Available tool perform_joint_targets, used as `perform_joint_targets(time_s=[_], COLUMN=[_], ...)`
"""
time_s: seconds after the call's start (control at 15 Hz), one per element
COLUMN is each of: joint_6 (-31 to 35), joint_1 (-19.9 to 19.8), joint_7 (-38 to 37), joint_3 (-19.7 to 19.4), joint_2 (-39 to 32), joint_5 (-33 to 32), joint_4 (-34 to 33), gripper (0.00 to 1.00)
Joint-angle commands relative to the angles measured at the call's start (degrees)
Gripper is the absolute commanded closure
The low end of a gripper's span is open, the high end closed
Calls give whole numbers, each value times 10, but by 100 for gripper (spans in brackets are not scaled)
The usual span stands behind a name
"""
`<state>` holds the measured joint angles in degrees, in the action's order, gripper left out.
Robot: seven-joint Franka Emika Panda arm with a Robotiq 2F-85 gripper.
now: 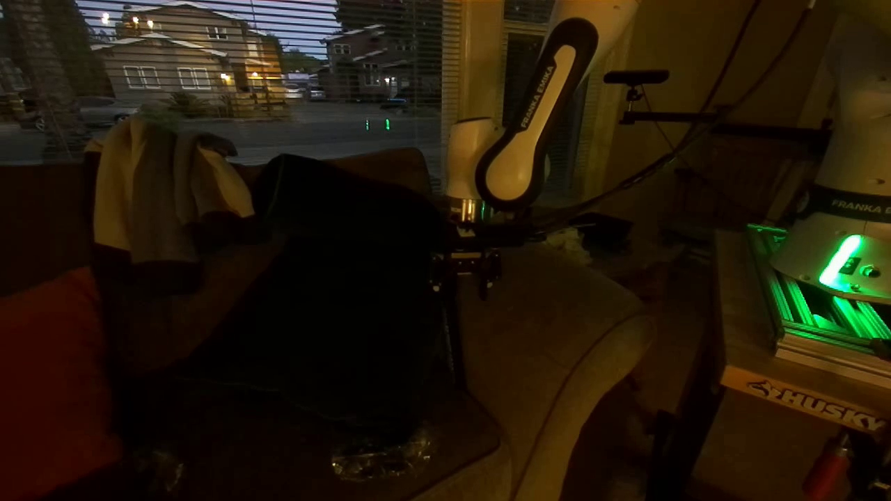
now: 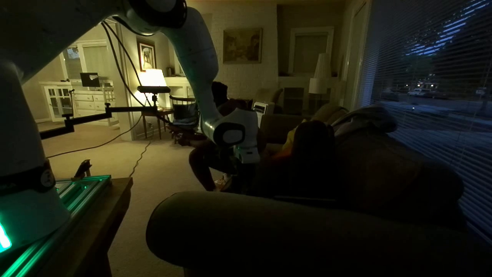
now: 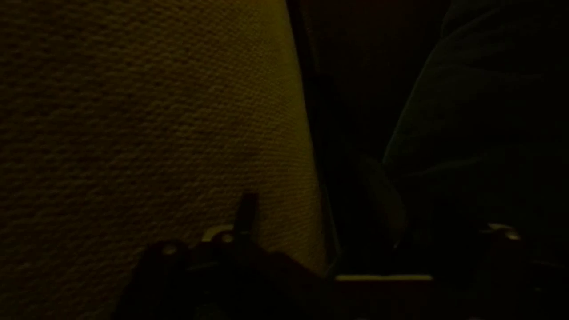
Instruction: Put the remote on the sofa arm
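The sofa arm (image 1: 550, 320) is tan and rounded; it also shows in an exterior view (image 2: 238, 223) and fills the left of the wrist view (image 3: 169, 124). My gripper (image 1: 461, 287) is low over the inner edge of the sofa arm, beside a large dark pillow (image 1: 327, 313). In the wrist view the fingers of my gripper (image 3: 371, 215) stand wide apart, the right one mostly lost in darkness. I see nothing held between them. A thin dark edge (image 3: 330, 218) runs along the gap beside the arm; I cannot tell what it is. No remote can be made out.
A red pillow (image 1: 49, 383) and a draped blanket (image 1: 153, 202) are on the sofa. Clear plastic (image 1: 383, 459) lies on the seat's front. A wooden workbench (image 1: 821, 403) carries the robot base. A person (image 2: 207, 161) sits beyond the arm. A window with blinds (image 2: 430, 115) stands behind the sofa.
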<state>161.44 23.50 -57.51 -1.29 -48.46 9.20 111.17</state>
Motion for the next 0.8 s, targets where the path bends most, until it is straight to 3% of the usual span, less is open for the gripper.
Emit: perform_joint_targets(time_s=[0.0, 0.2, 0.27, 0.33, 0.47, 0.73], joint_6=[1, 0, -1, -2, -1, -1], joint_1=[5, 8, 9, 9, 10, 20], joint_7=[15, 24, 28, 30, 32, 35], joint_3=[-8, -12, -12, -13, -16, -27], joint_2=[-18, -21, -21, -22, -23, -24], joint_5=[-11, -13, -13, -13, -14, -19], joint_4=[-21, -25, -26, -28, -31, -33], gripper=[30, 52, 54, 42, 47, 36])
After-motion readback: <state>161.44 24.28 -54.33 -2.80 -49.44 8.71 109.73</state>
